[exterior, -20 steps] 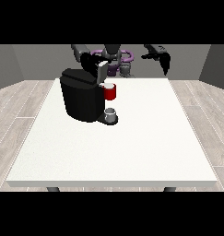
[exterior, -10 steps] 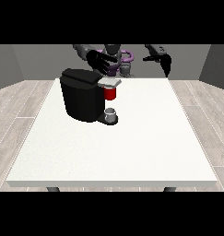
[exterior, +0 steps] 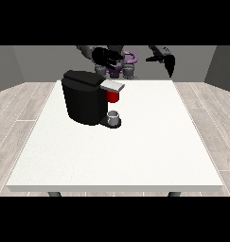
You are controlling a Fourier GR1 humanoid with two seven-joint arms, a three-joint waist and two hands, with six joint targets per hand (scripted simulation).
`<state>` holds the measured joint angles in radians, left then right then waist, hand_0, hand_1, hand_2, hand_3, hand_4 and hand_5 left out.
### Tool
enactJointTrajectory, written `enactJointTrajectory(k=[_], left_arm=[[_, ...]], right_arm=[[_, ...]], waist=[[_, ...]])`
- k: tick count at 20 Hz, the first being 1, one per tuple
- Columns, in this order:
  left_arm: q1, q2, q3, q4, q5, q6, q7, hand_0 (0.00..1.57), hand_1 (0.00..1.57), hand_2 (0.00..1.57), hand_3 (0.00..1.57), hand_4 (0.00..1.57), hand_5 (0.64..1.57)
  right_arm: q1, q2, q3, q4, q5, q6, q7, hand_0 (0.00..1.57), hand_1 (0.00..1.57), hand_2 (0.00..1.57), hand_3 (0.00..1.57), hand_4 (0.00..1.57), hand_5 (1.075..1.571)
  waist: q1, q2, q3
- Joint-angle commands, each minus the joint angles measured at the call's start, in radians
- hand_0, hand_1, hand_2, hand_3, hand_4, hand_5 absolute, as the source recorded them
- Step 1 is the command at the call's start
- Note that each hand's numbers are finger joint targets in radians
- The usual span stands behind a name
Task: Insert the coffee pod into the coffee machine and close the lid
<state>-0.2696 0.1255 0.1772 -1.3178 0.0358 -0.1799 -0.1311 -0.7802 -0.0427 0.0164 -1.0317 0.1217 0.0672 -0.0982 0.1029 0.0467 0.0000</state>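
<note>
Seen from the front: black coffee machine [exterior: 85,97] standing on the white tabletop [exterior: 135,151], toward the far edge and the view's left half. Grey lid [exterior: 112,85] lying close to flat over the machine's front, jutting toward the view's right. Just under the lid, a red thing at the machine [exterior: 113,96]. Below that, on the machine's low base, a small grey thing [exterior: 114,116], upright and cup-like; not possible to tell whether that is the pod.

Above the machine's top rear, clear of it, the hand at the view's left [exterior: 107,56], a dark mass with fingers bunched and curled inward; no visible contents, and whether anything sits inside the curl cannot be told. Up and to the view's right of the machine, well apart from it, the hand at the view's right [exterior: 164,59], raised off the tabletop, fingers extended and hanging downward, holding nothing.

Behind the machine, past the tabletop's far edge, the robot's torso with purple parts [exterior: 127,60].
</note>
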Motion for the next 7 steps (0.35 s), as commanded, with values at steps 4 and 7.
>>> enactJointTrajectory(k=[4,7], left_arm=[[0.091,-0.053,-0.012,0.062,-0.032,0.043,-0.101,0.0,0.0,0.0,0.0,0.21,1.571],[0.117,-0.048,-0.027,-0.001,-0.016,0.026,-0.044,0.0,0.0,0.0,0.0,0.19,1.571]], right_arm=[[0.277,0.042,0.156,-0.132,-0.177,-0.01,-0.079,0.0,0.0,0.0,0.0,0.29,1.571],[0.38,0.042,0.124,-0.12,-0.174,-0.03,-0.121,0.0,0.0,0.0,0.0,0.16,1.571]], waist=[[-0.086,-0.132,0.0001],[-0.075,-0.159,0.0004]])
